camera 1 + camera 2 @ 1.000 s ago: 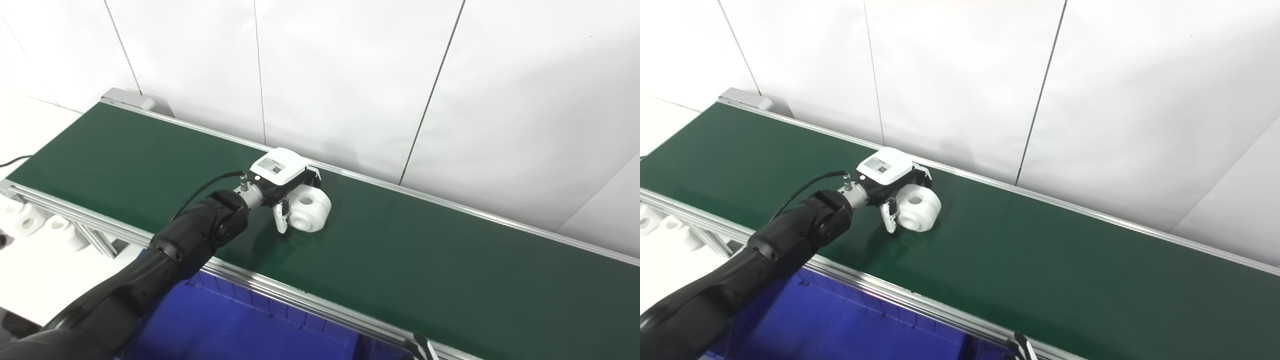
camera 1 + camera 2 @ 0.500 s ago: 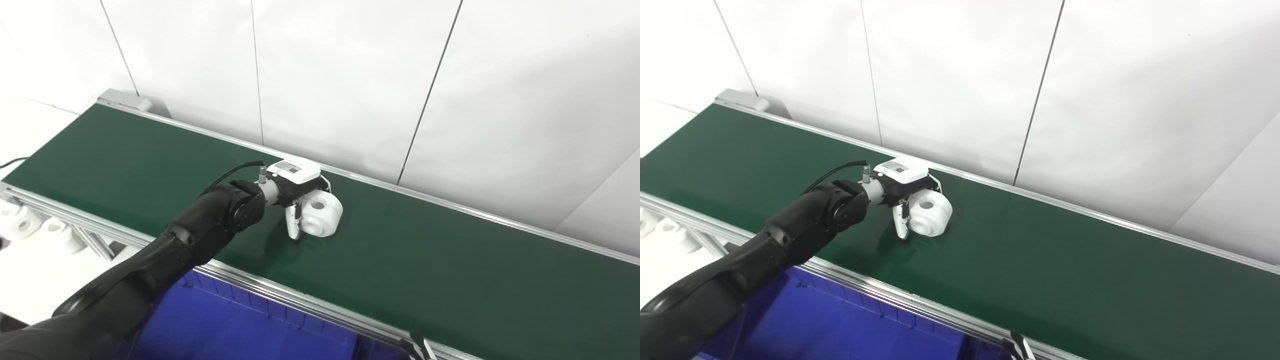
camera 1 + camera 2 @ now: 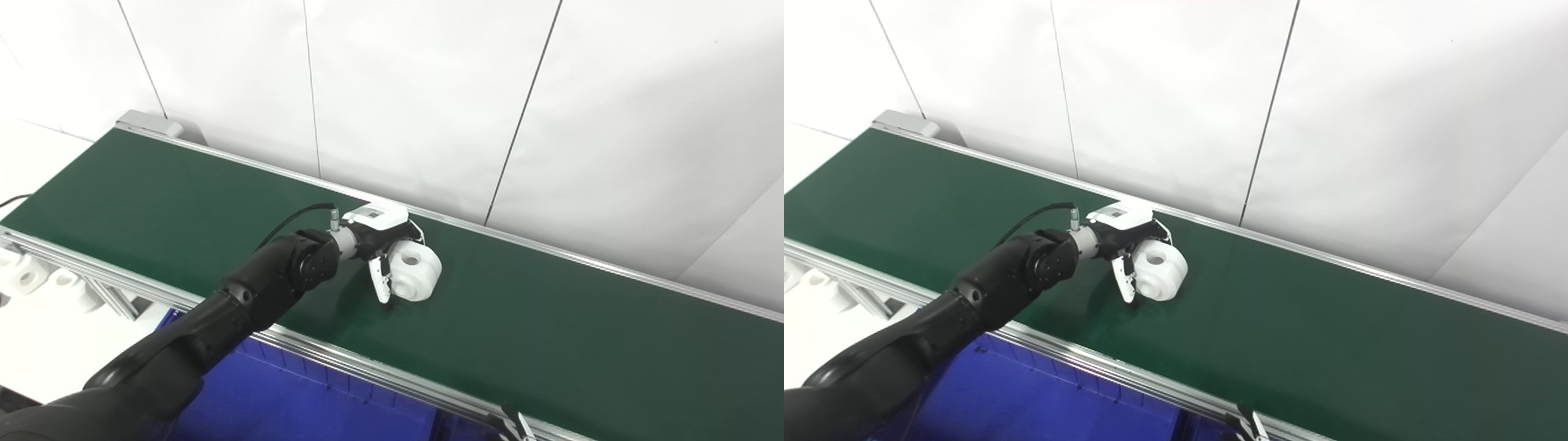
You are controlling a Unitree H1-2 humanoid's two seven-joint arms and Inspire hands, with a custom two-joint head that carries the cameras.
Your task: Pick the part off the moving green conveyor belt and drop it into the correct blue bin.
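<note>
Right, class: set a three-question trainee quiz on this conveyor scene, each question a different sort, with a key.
1. True or false: the white part lies in the blue bin.
2. Which hand is at the part? A left hand B right hand
3. Fill in: the part rests on the green ____.

Key: 1 false, it is on the belt. 2 A. 3 conveyor belt.
</note>
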